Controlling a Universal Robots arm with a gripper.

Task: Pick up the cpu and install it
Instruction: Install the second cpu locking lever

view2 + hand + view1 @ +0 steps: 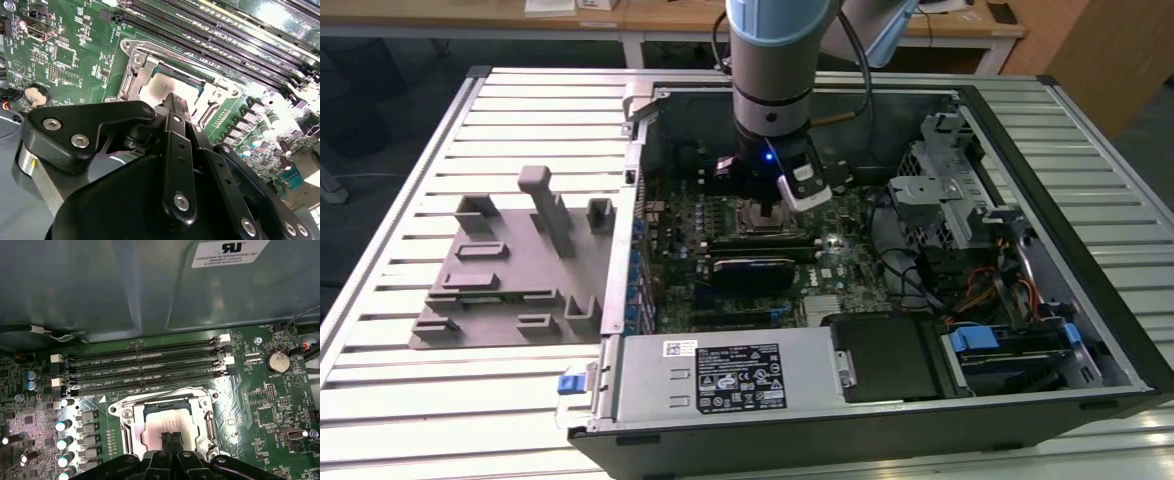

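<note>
The cpu is a pale silvery square lying flat inside the metal socket frame on the green motherboard. It also shows in the second wrist view, the cpu sitting within the frame. My gripper stands right over it, its two thin black fingers pressed together with no gap, their tips at or just above the chip's top near one edge. Nothing is held between the fingers. In the exterior view the gripper reaches down into the open computer case over the socket.
Memory slots run beside the socket, and a coin battery sits on the board. A grey plastic plate with upright blocks lies on the slatted table at the exterior view's left. Power supply, drive cage and cables crowd the case.
</note>
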